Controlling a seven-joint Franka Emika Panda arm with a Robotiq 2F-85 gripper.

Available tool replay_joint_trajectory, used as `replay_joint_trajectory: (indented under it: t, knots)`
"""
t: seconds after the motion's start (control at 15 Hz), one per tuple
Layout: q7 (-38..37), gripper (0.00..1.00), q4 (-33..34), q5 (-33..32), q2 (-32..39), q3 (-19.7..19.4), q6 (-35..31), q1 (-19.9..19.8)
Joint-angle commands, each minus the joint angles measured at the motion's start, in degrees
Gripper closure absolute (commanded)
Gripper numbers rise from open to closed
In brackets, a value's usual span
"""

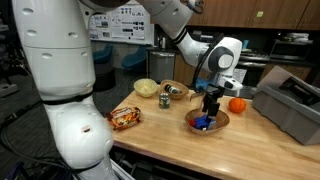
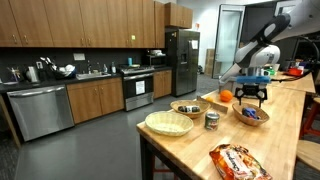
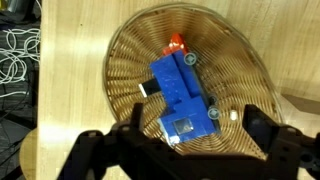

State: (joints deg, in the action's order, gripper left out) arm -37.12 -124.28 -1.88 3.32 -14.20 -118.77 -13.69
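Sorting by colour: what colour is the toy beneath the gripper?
Blue toy, red-orange tip; clearest in the wrist view.

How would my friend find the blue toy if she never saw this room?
Find the long wooden table, then the wicker basket right under the robot's open gripper, next to the orange. The blue toy lies inside it. It is blocky and bright blue with a red bit at one end.
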Motion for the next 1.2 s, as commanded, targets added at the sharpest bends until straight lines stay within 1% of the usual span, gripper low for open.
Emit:
replay_joint_trajectory:
  t: [0.0, 0.27, 0.8, 1.13]
  knots:
    - [0.5, 0.00, -2.2, 0.8, 0.0, -1.4, -0.3, -1.0]
    - [0.9, 0.00, -3.3, 1.4, 0.3, -2.2, -1.2, -1.6]
    - [3.3, 0.00, -3.9, 5.8, 1.8, -1.9, -7.1, -1.3]
    - [4.7, 0.00, -5.7, 8.3, 2.4, -1.4, -10.3, -0.6]
